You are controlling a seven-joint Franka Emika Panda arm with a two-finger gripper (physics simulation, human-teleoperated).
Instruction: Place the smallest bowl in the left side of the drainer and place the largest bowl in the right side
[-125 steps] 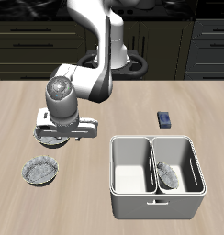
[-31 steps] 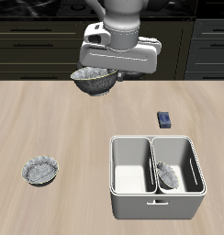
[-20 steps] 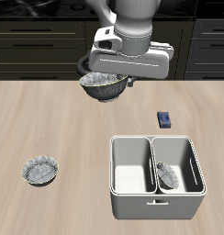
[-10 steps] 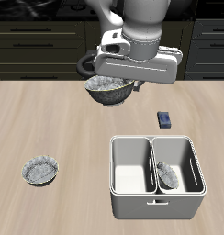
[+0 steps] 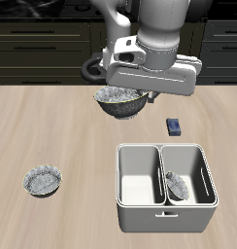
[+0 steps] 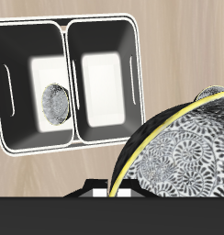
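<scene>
Exterior view: the claw (image 5: 140, 94) grips the wide grey speckled scalloped bowl (image 5: 120, 100) above the wooden desk (image 5: 52, 126), behind the light grey two-compartment drainer (image 5: 140, 202), which holds the tiny scalloped bowl (image 5: 176, 186).

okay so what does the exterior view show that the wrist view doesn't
Only the exterior view shows the arm, the whole mid-sized bowl sitting on the table and the small dark blue block behind the drainer.

Only the wrist view shows the patterned, yellow-rimmed inside of the largest bowl up close, and looks straight down into both compartments.

Both show the drainer, the smallest bowl lying in one compartment with the other empty, and the largest bowl held in the air by the claw, not yet over the drainer.
</scene>
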